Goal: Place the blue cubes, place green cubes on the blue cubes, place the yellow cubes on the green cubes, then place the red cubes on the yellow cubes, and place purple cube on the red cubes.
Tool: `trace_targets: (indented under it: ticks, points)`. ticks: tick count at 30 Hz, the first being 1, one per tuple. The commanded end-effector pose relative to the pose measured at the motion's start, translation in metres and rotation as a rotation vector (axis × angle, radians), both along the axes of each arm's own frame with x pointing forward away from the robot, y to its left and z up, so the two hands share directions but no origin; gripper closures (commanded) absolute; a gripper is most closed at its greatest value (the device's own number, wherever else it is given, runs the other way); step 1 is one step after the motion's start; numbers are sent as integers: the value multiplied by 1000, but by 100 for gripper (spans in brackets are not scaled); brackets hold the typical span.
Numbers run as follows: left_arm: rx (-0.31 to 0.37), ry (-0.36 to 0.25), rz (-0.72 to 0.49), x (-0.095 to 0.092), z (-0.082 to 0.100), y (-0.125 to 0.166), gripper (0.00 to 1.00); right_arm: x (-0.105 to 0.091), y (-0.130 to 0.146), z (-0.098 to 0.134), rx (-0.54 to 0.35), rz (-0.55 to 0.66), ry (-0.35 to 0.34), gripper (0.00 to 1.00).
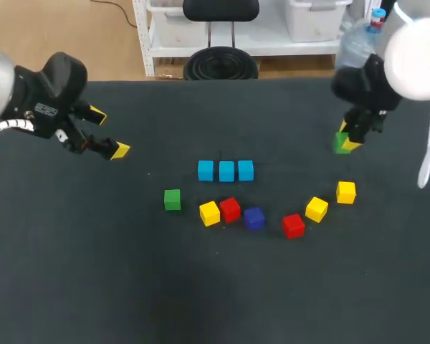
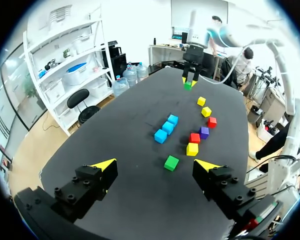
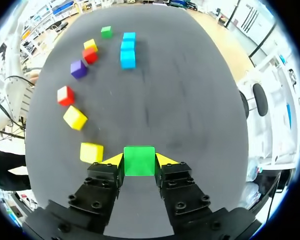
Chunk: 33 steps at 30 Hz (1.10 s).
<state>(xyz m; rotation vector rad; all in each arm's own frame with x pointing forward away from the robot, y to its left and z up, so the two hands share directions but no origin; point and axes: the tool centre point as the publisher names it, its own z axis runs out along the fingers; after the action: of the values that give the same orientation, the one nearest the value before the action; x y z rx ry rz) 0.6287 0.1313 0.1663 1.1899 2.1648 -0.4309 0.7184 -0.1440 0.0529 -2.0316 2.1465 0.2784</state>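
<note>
Here, the right gripper (image 3: 139,161) clamps a green cube (image 3: 139,160) while the left gripper (image 2: 155,165) hangs spread, well apart from the blue cubes (image 1: 226,170).

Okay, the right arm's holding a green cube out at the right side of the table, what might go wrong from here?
1. The right tool pinches the green cube only at its yellow tips, so it may slip or twist on the way.
2. The three blue cubes sit close side by side; the tool coming down over one may nudge its neighbour, or the green one may land off-centre.
</note>
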Motion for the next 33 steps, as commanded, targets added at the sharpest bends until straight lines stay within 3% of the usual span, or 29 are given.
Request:
trace_targets:
  ticks: [1, 21, 33]
  points:
    - [8, 4, 4, 0, 1, -1, 0, -6, 13, 8, 4, -3, -14, 100]
    - [8, 4, 4, 0, 1, -1, 0, -20, 117, 12, 73, 20, -71, 100]
    - [8, 4, 4, 0, 1, -1, 0, -30, 155, 7, 42, 41, -65, 100]
